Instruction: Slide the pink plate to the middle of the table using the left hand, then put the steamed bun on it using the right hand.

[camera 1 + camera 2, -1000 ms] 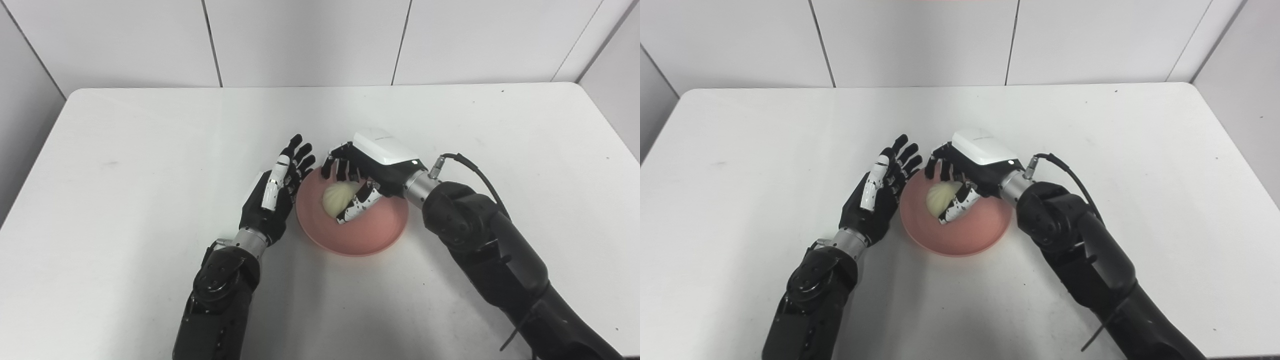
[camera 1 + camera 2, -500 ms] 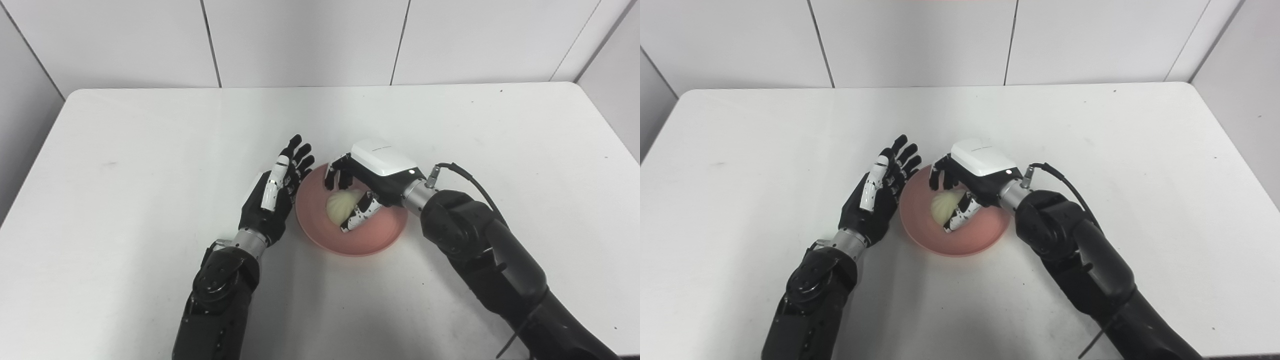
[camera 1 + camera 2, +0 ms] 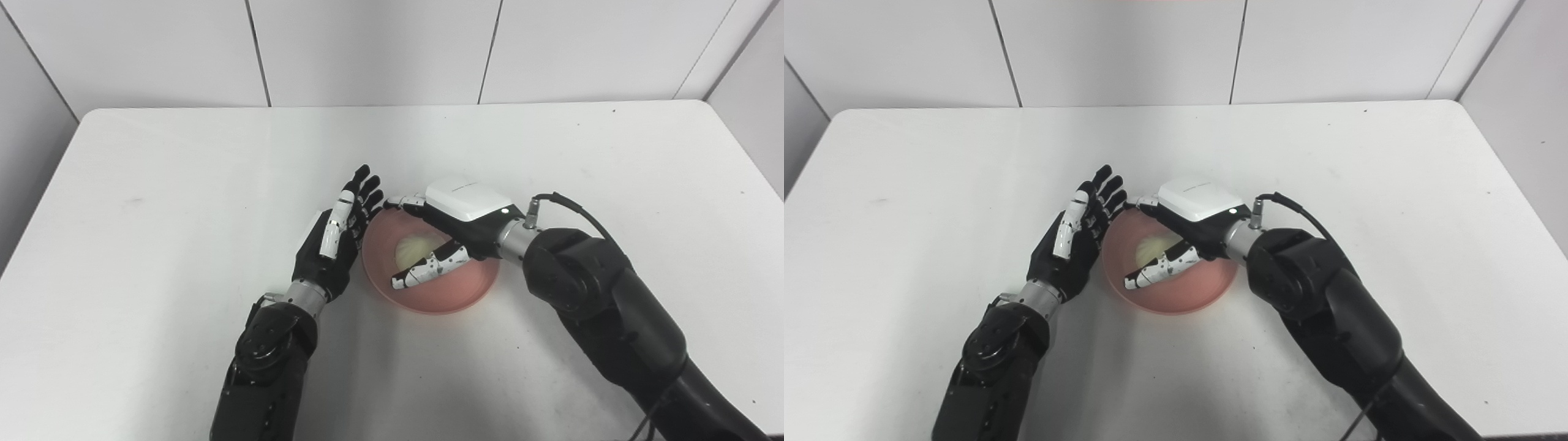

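**Bun on the pink plate, mid-table**

The plate (image 3: 429, 294) is round, shallow and salmon pink, with a low raised rim. It sits flat on the white table, about midway between the left and right edges and a little nearer the front edge than the back. The bun (image 3: 411, 248) is pale cream, round and domed, with faint pleats running over its top. It rests inside the plate, slightly left of the middle of the dish, upright on its flat base, and is partly hidden from the right.
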`<state>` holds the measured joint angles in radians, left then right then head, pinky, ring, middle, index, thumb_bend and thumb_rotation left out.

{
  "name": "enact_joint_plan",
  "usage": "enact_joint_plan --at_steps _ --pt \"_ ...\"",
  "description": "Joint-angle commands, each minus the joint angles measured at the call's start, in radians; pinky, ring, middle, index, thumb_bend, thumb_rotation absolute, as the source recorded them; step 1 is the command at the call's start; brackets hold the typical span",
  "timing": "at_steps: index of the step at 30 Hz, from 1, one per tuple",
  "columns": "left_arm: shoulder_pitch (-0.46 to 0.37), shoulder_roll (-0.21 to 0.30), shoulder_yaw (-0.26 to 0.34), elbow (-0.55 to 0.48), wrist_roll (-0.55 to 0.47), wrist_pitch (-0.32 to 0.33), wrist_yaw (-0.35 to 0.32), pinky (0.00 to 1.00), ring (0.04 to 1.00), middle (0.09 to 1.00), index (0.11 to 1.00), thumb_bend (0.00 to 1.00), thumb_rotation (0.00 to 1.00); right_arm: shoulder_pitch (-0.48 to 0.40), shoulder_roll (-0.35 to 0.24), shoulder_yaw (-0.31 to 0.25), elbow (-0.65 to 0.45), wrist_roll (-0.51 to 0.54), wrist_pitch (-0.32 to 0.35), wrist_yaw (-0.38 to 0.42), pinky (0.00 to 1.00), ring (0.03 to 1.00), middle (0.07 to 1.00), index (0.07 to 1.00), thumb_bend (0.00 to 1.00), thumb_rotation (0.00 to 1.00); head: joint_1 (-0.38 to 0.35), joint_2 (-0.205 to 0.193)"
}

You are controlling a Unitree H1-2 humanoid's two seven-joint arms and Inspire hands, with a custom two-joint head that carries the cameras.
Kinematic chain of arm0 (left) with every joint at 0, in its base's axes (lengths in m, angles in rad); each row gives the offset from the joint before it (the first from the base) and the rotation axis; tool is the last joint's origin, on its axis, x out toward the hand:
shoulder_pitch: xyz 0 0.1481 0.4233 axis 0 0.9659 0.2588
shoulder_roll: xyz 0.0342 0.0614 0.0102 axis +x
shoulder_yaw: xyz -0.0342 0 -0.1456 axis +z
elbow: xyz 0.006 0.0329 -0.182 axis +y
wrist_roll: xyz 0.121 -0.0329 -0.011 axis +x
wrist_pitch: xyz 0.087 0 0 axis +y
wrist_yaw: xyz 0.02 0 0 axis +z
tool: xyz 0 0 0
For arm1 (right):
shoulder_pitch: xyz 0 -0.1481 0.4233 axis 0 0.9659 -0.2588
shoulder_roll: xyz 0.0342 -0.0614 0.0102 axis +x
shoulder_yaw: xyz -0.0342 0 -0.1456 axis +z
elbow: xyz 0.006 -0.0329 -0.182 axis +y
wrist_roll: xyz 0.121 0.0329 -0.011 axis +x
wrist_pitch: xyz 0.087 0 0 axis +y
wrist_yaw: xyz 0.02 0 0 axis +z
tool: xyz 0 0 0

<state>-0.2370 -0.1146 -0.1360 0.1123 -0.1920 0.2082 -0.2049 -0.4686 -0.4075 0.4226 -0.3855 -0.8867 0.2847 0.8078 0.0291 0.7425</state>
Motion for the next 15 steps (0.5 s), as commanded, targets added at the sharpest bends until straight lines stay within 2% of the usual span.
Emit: enact_joint_plan --at_steps 1,10,13,14,15 --pt "0.036 0.007 0.007 0.029 -0.001 0.071 0.011 0.99 0.994 0.999 0.991 0.40 1.00 -0.058 -0.011 -0.029 -0.063 -0.019 0.016 0.022 0.78 0.825 0.870 0.868 0.81 0.77 0.000 0.001" --pt "0.037 0.007 0.018 0.027 -0.010 0.072 0.010 1.00 0.979 0.986 0.982 0.40 1.00 -0.102 -0.002 -0.086 -0.146 -0.035 0.041 0.126 0.78 0.823 0.847 0.843 0.80 0.76 -0.006 -0.005" --pt "0.039 0.012 0.017 0.025 -0.009 0.078 0.011 1.00 0.980 0.988 0.988 0.41 1.00 -0.109 0.008 -0.114 -0.157 -0.025 0.035 0.122 0.75 0.816 0.836 0.836 0.79 0.76 -0.011 -0.008" --pt "0.040 0.014 0.018 0.024 -0.008 0.078 0.013 1.00 0.981 0.988 0.989 0.41 1.00 -0.101 0.019 -0.138 -0.165 -0.016 0.036 0.095 0.74 0.815 0.834 0.835 0.79 0.76 -0.015 -0.011" --pt "0.041 0.015 0.019 0.023 -0.007 0.078 0.014 1.00 0.982 0.989 0.992 0.41 1.00 -0.095 0.028 -0.155 -0.170 -0.011 0.036 0.076 0.70 0.793 0.819 0.823 0.76 0.75 -0.015 -0.011"
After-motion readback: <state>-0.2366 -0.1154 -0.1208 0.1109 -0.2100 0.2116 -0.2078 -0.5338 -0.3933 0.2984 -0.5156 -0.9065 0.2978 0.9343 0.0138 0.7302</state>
